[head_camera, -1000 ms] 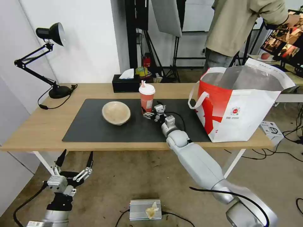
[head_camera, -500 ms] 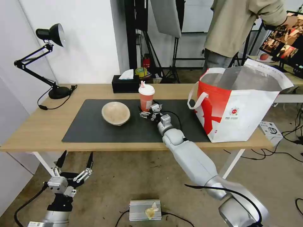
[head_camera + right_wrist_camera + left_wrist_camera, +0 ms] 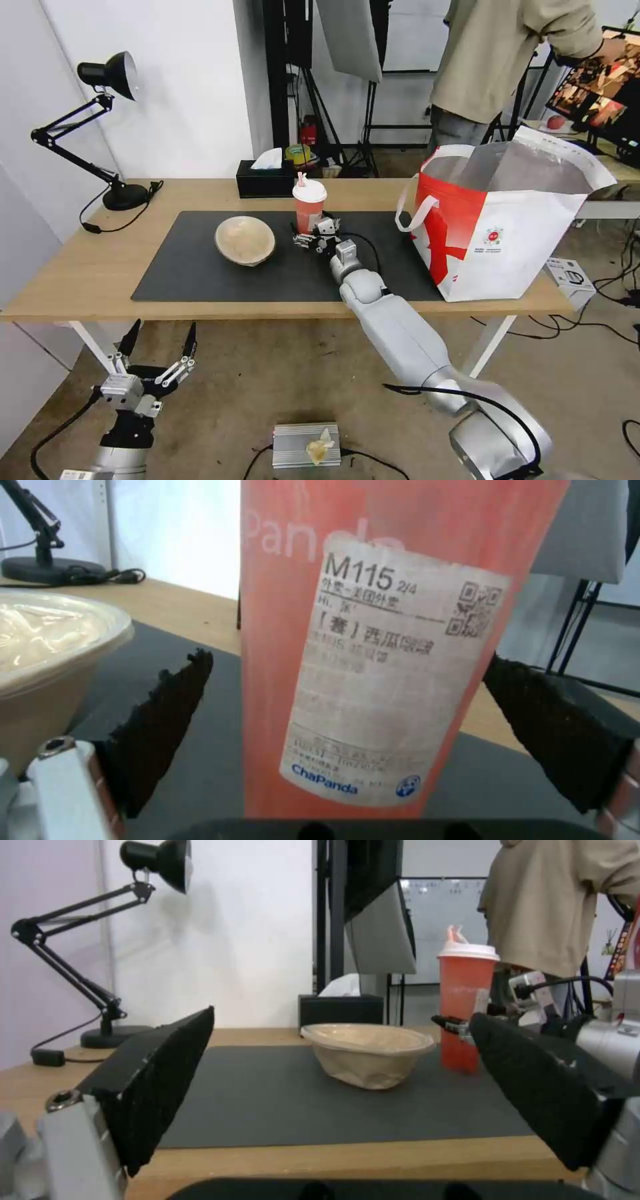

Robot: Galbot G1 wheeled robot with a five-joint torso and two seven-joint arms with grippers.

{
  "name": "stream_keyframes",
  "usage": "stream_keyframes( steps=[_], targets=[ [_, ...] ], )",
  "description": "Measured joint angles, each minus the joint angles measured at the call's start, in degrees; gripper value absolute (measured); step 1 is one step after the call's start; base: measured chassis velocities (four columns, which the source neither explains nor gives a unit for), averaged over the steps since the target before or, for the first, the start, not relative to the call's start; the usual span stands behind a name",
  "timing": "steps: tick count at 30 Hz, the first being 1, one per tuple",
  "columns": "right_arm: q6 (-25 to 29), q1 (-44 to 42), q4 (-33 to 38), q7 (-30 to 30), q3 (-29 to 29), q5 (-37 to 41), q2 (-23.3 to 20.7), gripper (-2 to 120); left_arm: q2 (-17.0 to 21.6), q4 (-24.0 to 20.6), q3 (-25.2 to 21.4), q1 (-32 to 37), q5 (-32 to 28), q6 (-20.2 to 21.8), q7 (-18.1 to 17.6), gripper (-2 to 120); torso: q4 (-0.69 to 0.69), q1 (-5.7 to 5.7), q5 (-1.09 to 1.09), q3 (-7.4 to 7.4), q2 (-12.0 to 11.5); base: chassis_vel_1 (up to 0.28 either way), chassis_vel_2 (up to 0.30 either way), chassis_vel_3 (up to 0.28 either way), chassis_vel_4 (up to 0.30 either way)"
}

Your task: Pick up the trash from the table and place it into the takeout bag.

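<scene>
On the table (image 3: 80,280), counted: one red cup (image 3: 309,205) with white lid, upright on the dark mat (image 3: 200,273); one beige bowl (image 3: 245,239) beside it on the mat, apart from it; one takeout bag (image 3: 507,233), open-mouthed, at my right end of the table. One black tissue box (image 3: 265,180) and one desk lamp (image 3: 107,73) at the back.

My right gripper (image 3: 308,235): fingers (image 3: 167,730) apart, one on each side of the cup's lower body, not yet touching it.

My left gripper (image 3: 159,339): in front of the table's front edge, fingers spread wide, nothing between them.

Change from a second ago: my right gripper has advanced closer to the cup; cup, bowl and bag unmoved.
</scene>
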Motion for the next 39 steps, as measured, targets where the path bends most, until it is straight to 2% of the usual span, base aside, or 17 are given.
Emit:
stream_keyframes(
  steps=[14,19,24,27,28,30,32,35,36,39],
  targets=[
    [0.6,0.0,0.0,-0.9,1.1,-1.2,0.5,100,0.0,0.5,0.3,-0.3,0.1,-0.1,0.0,100,-0.02,0.01,0.0,0.02,0.0,0.0,0.0,0.0,0.0],
    [0.6,-0.1,0.0,-1.3,1.1,-1.3,0.5,94,0.0,0.5,0.3,-0.3,0.1,-0.1,0.0,100,-0.02,0.01,0.0,0.01,0.0,0.0,0.0,0.0,0.0],
    [0.7,-0.2,0.0,-1.5,1.1,-1.3,0.5,84,0.1,0.5,0.3,-0.3,0.1,-0.1,0.0,100,-0.02,0.01,0.0,0.0,0.0,0.0,0.0,0.0,0.0],
    [0.8,-0.2,0.0,-1.5,1.1,-1.3,0.5,69,0.1,0.5,0.3,-0.4,0.1,-0.1,0.0,100,-0.02,0.01,0.0,0.0,0.0,0.0,0.0,0.0,0.0],
    [0.8,-0.2,0.0,-1.5,1.1,-1.3,0.5,69,0.1,0.5,0.3,-0.4,0.1,-0.1,0.0,100,-0.02,0.01,0.0,0.0,0.0,0.0,0.0,0.0,0.0],
    [0.8,-0.3,0.0,-1.5,1.1,-1.3,0.5,59,0.1,0.5,0.3,-0.4,0.1,-0.1,0.0,100,-0.02,0.01,0.0,0.0,0.0,0.0,0.0,0.0,0.0],
    [0.8,-0.3,0.0,-1.5,1.1,-1.3,0.5,57,0.1,0.5,0.3,-0.4,0.1,-0.1,0.0,100,-0.02,0.01,0.0,0.0,0.0,0.0,0.0,0.0,0.0],
    [0.8,-0.3,0.0,-1.5,1.1,-1.3,0.5,41,0.1,0.5,0.3,-0.4,0.1,-0.1,0.0,100,-0.02,0.01,-0.02,0.0,0.0,0.0,0.0,0.0,0.0],
    [0.8,-0.3,0.0,-1.5,1.1,-1.3,0.5,41,0.1,0.5,0.3,-0.4,0.1,-0.1,0.0,100,-0.02,0.01,-0.02,0.0,0.0,0.0,0.0,0.0,0.0],
    [0.8,-0.3,0.0,-1.5,1.1,-1.2,0.4,26,0.1,0.5,0.4,-0.4,0.1,-0.1,0.0,100,-0.01,0.01,-0.01,-0.01,0.0,0.0,0.0,0.0,0.0]
  ],
)
